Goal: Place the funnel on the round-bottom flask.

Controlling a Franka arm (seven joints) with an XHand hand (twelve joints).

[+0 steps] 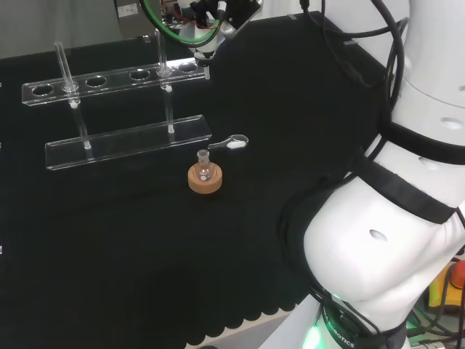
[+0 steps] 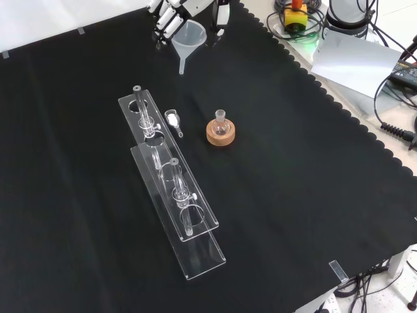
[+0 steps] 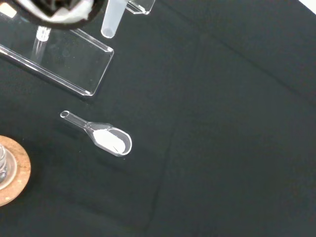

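Funnel (image 2: pixel 189 36) held between fingers (image 2: pixel 171 19).

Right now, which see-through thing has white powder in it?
The little clear scoop lying flat on the cloth between the tube rack and the flask on its cork ring. The funnel in the robot hand looks empty.

One funnel (image 2: pixel 189 34), one flask (image 2: pixel 221 124), one scoop (image 2: pixel 173 120), one rack (image 2: pixel 171 179).

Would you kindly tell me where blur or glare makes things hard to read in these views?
Wrist view: the robot hand is a blurred white shape, while the scoop is sharp. Head view: the rack glints along its edges. Front view: the funnel looks pale against the black cloth.
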